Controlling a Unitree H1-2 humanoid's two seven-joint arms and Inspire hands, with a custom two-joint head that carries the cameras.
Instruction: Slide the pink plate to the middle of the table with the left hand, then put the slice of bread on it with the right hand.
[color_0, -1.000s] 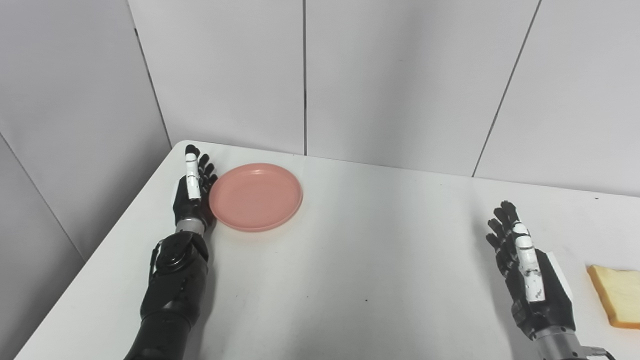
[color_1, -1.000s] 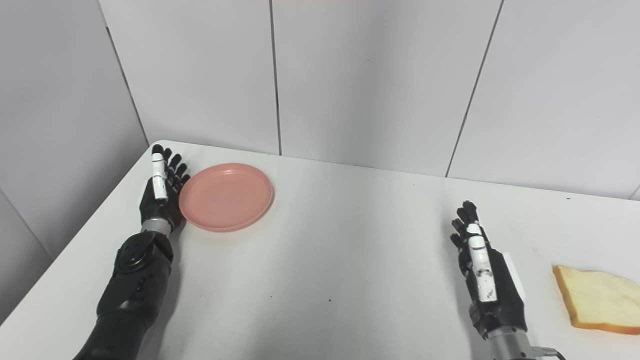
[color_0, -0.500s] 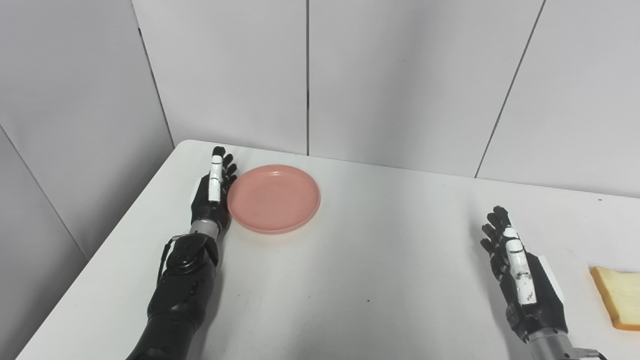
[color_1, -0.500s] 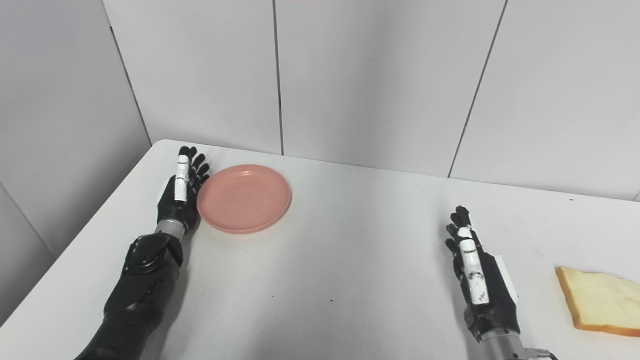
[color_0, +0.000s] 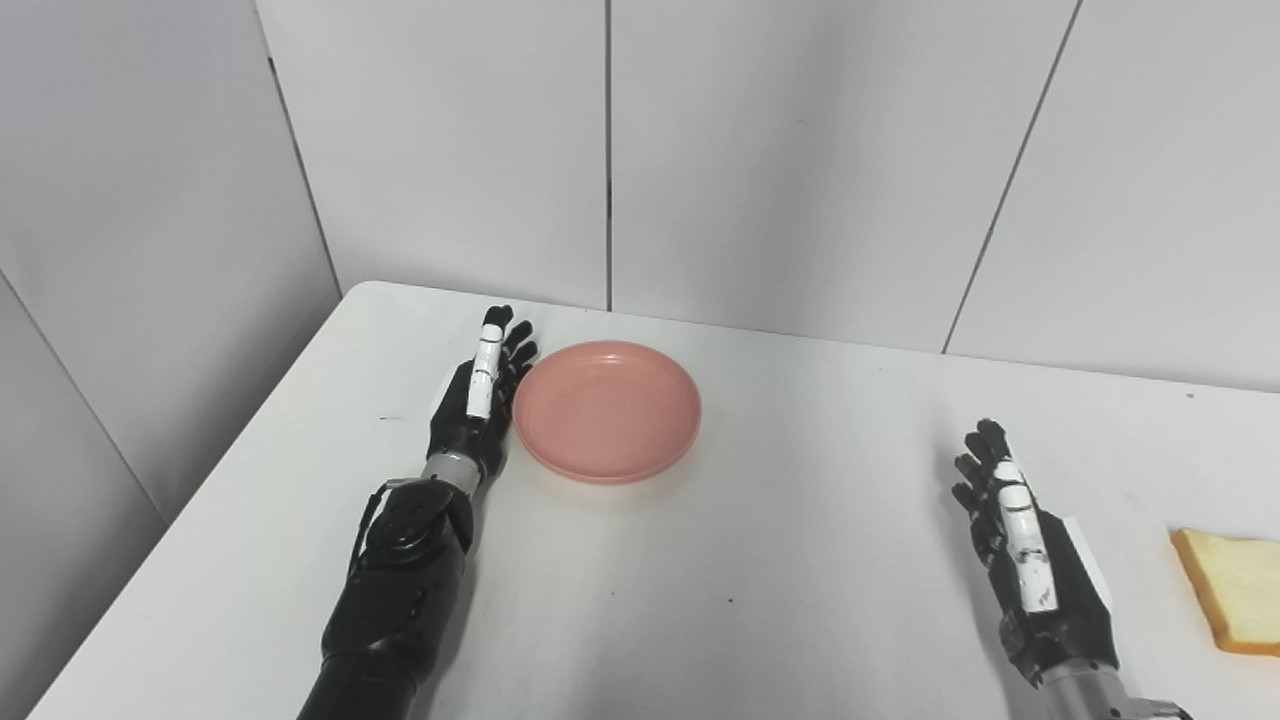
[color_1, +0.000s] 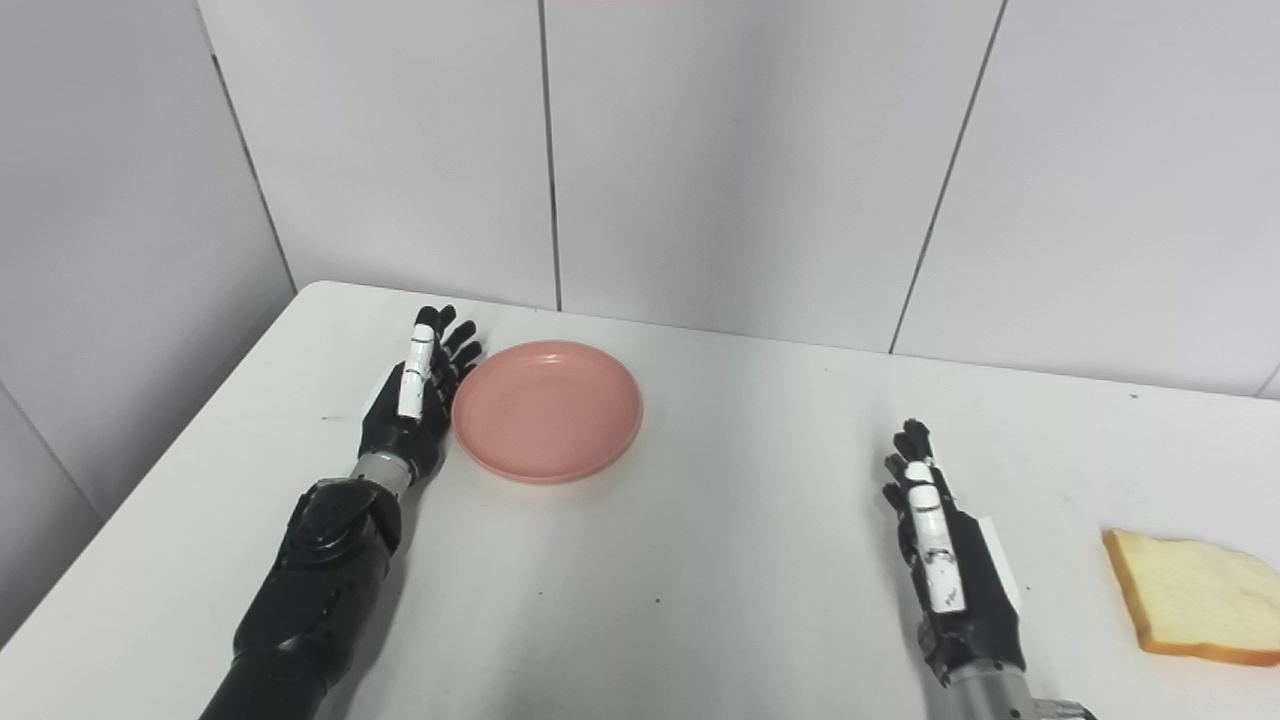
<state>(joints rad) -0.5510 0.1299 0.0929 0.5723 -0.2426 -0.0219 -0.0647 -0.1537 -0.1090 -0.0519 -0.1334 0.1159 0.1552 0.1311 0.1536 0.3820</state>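
Toward the far left corner of the white surface (color_0: 760, 560) lay the pink plate (color_0: 607, 410), flat and right side up, with nothing on it. It sat left of the surface's middle and a little back from the far edge. The left hand (color_0: 478, 402) stood on edge against the plate's left rim, fingers (color_0: 489, 350) straight and slightly apart, pointing toward the far edge, its palm turned to the plate. It held nothing; the hand was flat and extended, touching or all but touching the rim, and the pictures did not settle which. Its black forearm ran back toward the near edge.

Over on the right side, the right hand (color_1: 945, 570) was likewise on edge, fingers stretched out and slightly apart, gripping nothing, close above or resting on the surface. The slice of bread (color_1: 1192, 598) lay flat near the right edge, beside that hand but clear of it, well apart from the plate. Pale wall panels (color_0: 800, 150) rose behind the far edge.
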